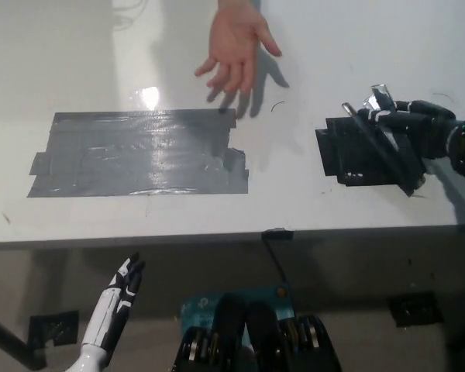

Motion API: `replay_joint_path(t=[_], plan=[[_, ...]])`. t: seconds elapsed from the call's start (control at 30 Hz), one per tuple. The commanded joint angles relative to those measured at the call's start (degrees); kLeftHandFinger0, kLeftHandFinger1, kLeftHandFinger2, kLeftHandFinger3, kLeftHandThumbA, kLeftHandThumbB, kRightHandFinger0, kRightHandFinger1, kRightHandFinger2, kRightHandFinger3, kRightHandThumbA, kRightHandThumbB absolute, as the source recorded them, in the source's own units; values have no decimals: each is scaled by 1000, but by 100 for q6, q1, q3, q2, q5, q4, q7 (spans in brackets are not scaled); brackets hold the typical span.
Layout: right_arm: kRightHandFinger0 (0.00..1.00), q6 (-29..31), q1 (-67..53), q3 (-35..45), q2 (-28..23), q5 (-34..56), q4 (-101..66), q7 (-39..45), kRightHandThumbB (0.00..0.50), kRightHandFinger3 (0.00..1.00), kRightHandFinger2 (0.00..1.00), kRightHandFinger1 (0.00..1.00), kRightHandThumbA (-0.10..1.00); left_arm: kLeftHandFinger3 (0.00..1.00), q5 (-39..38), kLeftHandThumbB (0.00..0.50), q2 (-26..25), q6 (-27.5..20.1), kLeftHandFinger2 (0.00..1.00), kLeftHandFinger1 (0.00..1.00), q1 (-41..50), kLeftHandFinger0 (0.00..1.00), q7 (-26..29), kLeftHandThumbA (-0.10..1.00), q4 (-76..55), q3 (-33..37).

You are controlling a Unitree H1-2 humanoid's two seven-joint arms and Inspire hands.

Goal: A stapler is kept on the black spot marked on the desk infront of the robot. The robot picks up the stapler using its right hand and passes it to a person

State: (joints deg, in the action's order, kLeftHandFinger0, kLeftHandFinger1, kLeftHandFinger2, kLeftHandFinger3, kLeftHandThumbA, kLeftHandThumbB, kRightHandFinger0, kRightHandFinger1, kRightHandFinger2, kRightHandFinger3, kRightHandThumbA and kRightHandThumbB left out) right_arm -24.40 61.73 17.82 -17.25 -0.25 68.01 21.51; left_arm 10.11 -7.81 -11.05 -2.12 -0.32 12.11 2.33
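Observation:
My black right hand [426, 128] is at the right of the white desk [294, 201], shut on a black stapler [360, 151] with a silver tip. The stapler is held off the desk, well to the right of the dark grey taped patch [139, 151], which lies bare. A person's hand [234, 43] reaches in from the top middle, palm open and fingers spread, left of and beyond the stapler, apart from it. My white left hand [122, 288] rests low at the lower left, below the desk's front edge, open and holding nothing.
A black cable [277, 260] drops from a small clip at the desk's front edge. Below the edge is the floor, with dark desk feet [53, 327] at the left and right. A bright light glare sits just above the taped patch.

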Motion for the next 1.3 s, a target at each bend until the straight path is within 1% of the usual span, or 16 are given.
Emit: replay_joint_path(t=[0.0,0.07,0.13,0.2,0.37,0.43,0.47,0.6,0.63,0.7,0.8,0.87,1.0,1.07,1.2,1.27], plan=[[0,-253,1051,642,-333,1348,113,866,0,161,0,0,769,1000,-140,443,-60,-108,974,999,-132,1000,-50,1000,-79,-44],[0,-253,1063,742,-316,1541,11,980,0,142,0,0,773,1000,-147,432,-59,-124,981,998,-133,1000,-60,1000,-65,-37],[0,-253,1162,969,-288,1940,103,1016,0,104,0,0,709,1000,-183,443,-48,-92,987,1000,-135,1000,-78,1000,-72,-41],[0,-253,1014,764,-129,2313,-719,1133,0,3,0,0,759,1000,-196,445,-52,-104,994,1000,-151,1000,-81,1000,-66,-47],[0,-253,727,-136,0,3708,-2437,736,16,0,0,0,754,1000,-191,437,-42,-154,975,997,-164,1000,-55,1000,-27,-51],[0,-253,715,-776,-135,4654,-3005,327,29,0,0,0,671,1000,-186,451,-45,-133,978,998,-174,1000,-56,1000,-30,-52],[0,-253,743,-1215,-251,5130,-3470,84,20,0,0,0,700,1000,-190,456,-47,-92,980,998,-173,1000,-65,1000,-57,-53],[0,-253,989,-1858,-351,5575,-4142,-553,25,0,0,0,755,1000,-237,444,-45,-125,979,992,-158,1000,-83,1000,-57,-60],[0,-253,1167,-1946,-249,5301,-4157,-688,3,0,0,0,817,1000,-238,465,-40,-59,980,992,-140,1000,-96,1000,-91,-56],[0,-253,1318,-1936,-104,5075,-4020,-769,0,0,0,0,834,1000,-259,470,-33,-31,982,990,-124,1000,-115,1000,-110,-51],[0,-253,1540,-1829,143,4596,-3637,-775,0,1,0,0,814,1000,-250,458,-31,-63,993,997,-118,1000,-119,1000,-89,-37],[0,-253,1791,-1663,381,4228,-3094,-715,0,57,0,0,746,1000,-256,470,-22,-26,1000,1000,-113,1000,-113,1000,-106,-45],[0,-253,2269,-1454,815,3262,-2109,-681,13,0,0,0,763,1000,-251,455,-17,46,1000,1000,-138,1000,-124,1000,-172,-55],[0,-253,2329,-1408,878,3125,-1923,-679,23,0,0,0,763,1000,-243,452,-20,45,1000,1000,-146,1000,-125,1000,-170,-55],[0,-253,2481,-1220,1088,2761,-1398,-837,0,28,0,0,769,1000,-203,459,-27,9,988,998,-142,1000,-107,1000,-168,-48],[0,-252,2583,-1072,1195,2682,-1078,-1088,0,6,0,0,712,1000,-203,467,-22,18,989,996,-145,1000,-111,1000,-165,-42]])
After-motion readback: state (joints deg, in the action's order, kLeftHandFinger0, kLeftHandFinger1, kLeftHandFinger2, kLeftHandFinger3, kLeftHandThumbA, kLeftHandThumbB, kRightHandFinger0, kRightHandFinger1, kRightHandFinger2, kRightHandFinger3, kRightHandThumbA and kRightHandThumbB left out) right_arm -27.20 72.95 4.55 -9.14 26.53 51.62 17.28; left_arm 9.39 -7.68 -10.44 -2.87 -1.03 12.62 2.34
